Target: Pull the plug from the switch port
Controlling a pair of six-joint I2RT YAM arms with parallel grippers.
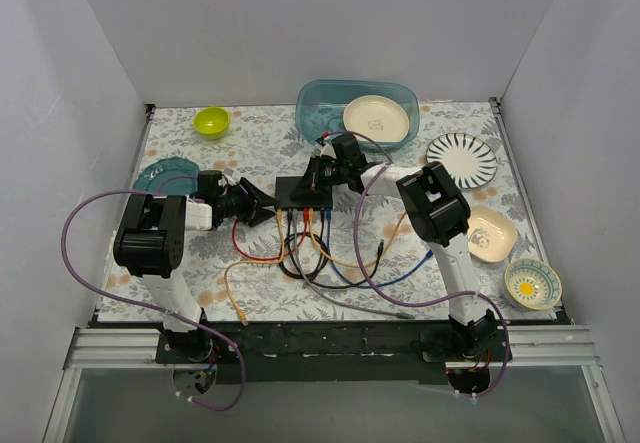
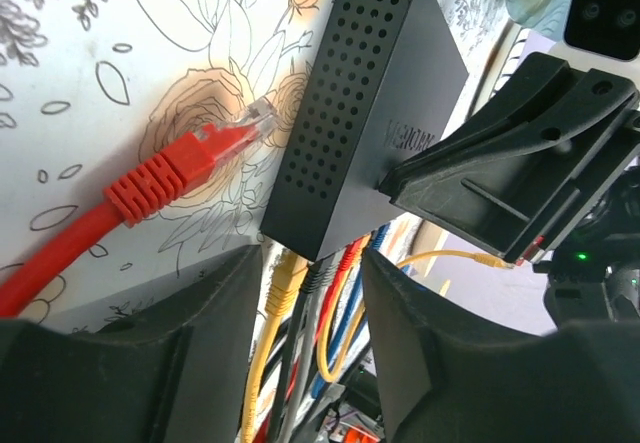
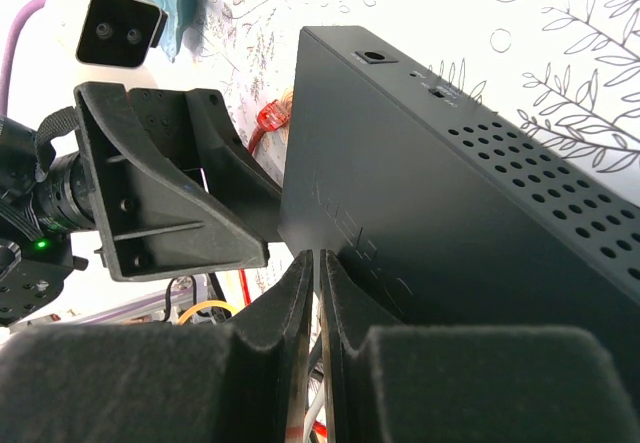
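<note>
Fingers [image 2: 150, 363] of left gripper [image 2: 312, 293] spread, empty. Red plug [image 2: 200, 158] lies loose on bench [image 2: 60, 63] just beside switch [image 2: 370, 93], seemingly out already. Switch mid-bench, other cables [image 2: 343, 308] plugged in. Right gripper [image 3: 318, 273] closed by switch top: steady box, retreat left arm straight, avoid snagging cables.

Floral table [image 1: 250, 141] bearing switch [image 1: 305, 191], tangled cables [image 1: 318, 259], green bowl [image 1: 211, 121], striped plate [image 1: 462, 159].

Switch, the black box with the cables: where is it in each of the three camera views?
Top external: switch at picture centre.
Left wrist: switch upper centre, vented side toward camera.
Right wrist: switch fills the right half.
Shared landmark: floral tablecloth.
</note>
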